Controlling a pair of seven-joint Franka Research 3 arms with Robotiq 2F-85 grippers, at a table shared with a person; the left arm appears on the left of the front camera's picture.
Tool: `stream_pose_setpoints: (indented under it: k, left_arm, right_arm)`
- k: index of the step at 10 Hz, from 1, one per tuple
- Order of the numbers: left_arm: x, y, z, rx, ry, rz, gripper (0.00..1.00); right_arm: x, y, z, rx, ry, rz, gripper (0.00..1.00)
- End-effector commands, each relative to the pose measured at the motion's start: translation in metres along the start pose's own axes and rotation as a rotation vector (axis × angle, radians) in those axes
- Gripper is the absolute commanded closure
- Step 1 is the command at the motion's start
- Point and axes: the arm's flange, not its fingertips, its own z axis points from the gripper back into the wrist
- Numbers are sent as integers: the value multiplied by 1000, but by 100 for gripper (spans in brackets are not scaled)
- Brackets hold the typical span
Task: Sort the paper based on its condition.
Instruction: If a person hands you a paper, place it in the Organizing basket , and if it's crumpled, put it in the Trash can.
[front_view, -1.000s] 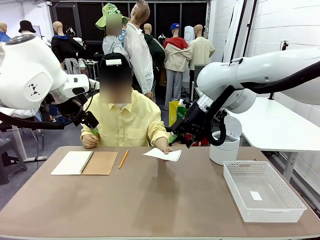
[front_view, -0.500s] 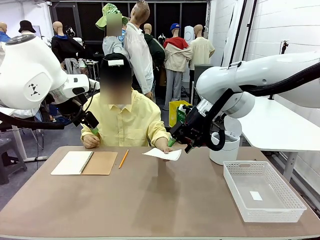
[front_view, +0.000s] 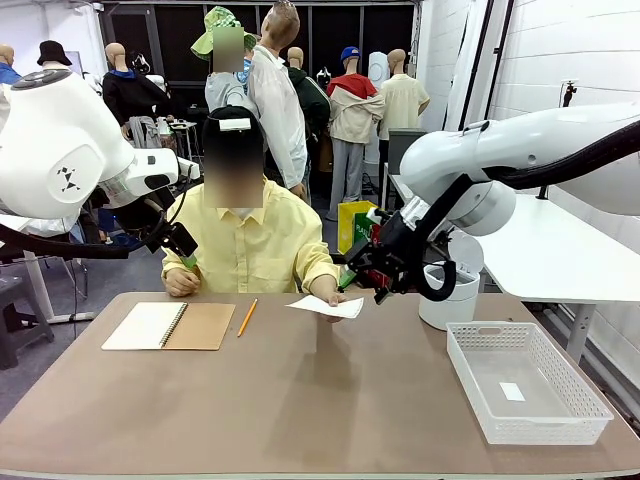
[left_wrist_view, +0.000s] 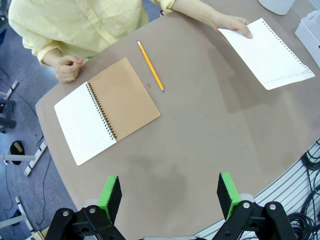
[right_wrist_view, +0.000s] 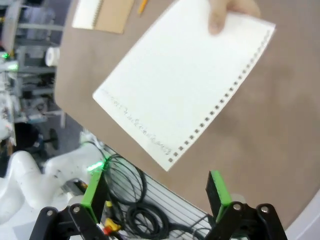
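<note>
The right end effector (right_wrist_view: 156, 189) is released: its green pads stand wide apart with nothing between them. It hangs above the paper (right_wrist_view: 185, 85), aimed at the sheet's free end. In the front view it is just beside the person's hand (front_view: 335, 296) and clear of the sheet.

The left end effector (left_wrist_view: 168, 192) is likewise released and empty, held high over the left part of the table (front_view: 300, 400), well apart from the sheet.

The paper is a single white sheet at the far middle of the table, held at the middle of its far short edge by the person's hand. Its shadow suggests it is raised a little off the surface; this cannot be confirmed. It looks flat and uncreased, with torn binding holes along one long edge and a faint line of writing along one short edge.

Handling assessment: very light, limp and smooth. It is likely to droop from a single grip, slip under a weak pinch, and tear at the holes. Advised hold is the free corner opposite the hand, with the pads flat on both faces, away from the holes.

Also present are a notebook (front_view: 170, 325) and pencil (front_view: 246, 317) to the left, and a white basket (front_view: 495, 327) at near right
</note>
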Motion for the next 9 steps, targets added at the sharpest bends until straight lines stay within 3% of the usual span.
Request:
stream_pose_setpoints:
  k: [1,9]
  left_arm:
    - [0,1,0,-2,-6,0,0]
    - [0,1,0,-2,-6,0,0]
  right_arm:
    - [-7,-23,-4,75,-89,-197,0]
    - [-45,-94,-63,429,-307,-626,0]
